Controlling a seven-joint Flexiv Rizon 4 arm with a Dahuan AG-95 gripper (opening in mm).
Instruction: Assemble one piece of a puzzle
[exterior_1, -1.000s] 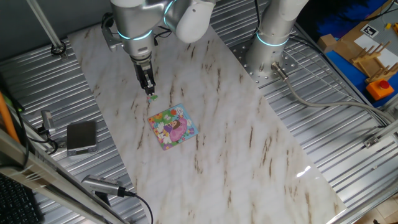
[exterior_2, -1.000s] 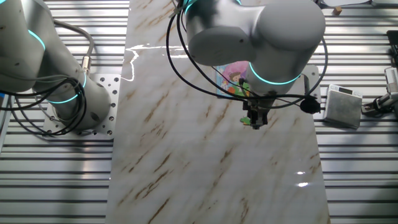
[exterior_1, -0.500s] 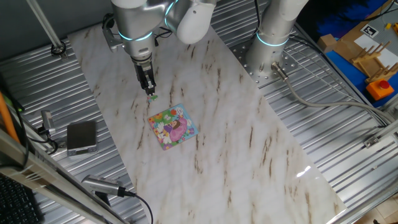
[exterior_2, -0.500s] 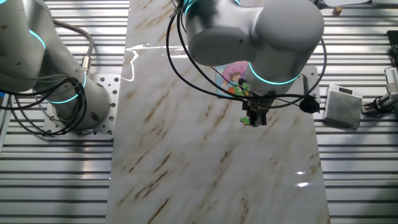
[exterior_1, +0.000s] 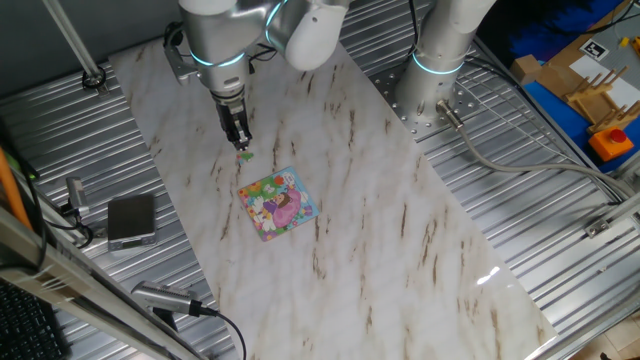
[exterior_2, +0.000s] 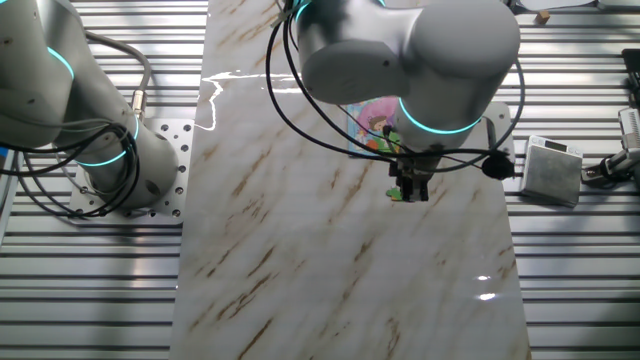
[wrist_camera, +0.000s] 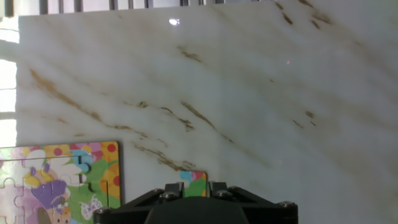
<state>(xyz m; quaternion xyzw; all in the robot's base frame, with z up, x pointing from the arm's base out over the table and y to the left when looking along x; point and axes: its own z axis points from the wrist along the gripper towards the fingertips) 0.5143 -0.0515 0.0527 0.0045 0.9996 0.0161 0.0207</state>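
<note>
Sitting at the gripper tips, the piece (exterior_1: 244, 155) reads to us as a tiny green speck on or just over the marble table (exterior_1: 400, 230), up-left of the puzzle (exterior_1: 279, 203) and apart from it; whether it is lifted off the surface or resting on it we cannot tell. From the other fixed view we get the piece (exterior_2: 398, 195) as a green bit at the bottom of the gripper (exterior_2: 410, 190), with the puzzle (exterior_2: 372, 122) mostly hidden behind the big arm joint and only its pink, blue and green left part showing. In the hand view the piece (wrist_camera: 194, 183) pokes out above the black gripper body, green with a touch of blue and yellow, and the puzzle (wrist_camera: 68, 180) lies in the lower-left corner, its right edge showing a yellow border. We see the gripper (exterior_1: 240, 143) pointing straight down, fingers narrow and drawn in on the piece, so we call it pinching the piece. Further out we note a small grey box (exterior_1: 131, 219) on the ribbed metal bench left of the table, also seen at the right in the other fixed view (exterior_2: 554, 170), and a second robot arm base (exterior_1: 437, 70) at the table's far edge. Orange and blue clutter sits off at the far right.
</note>
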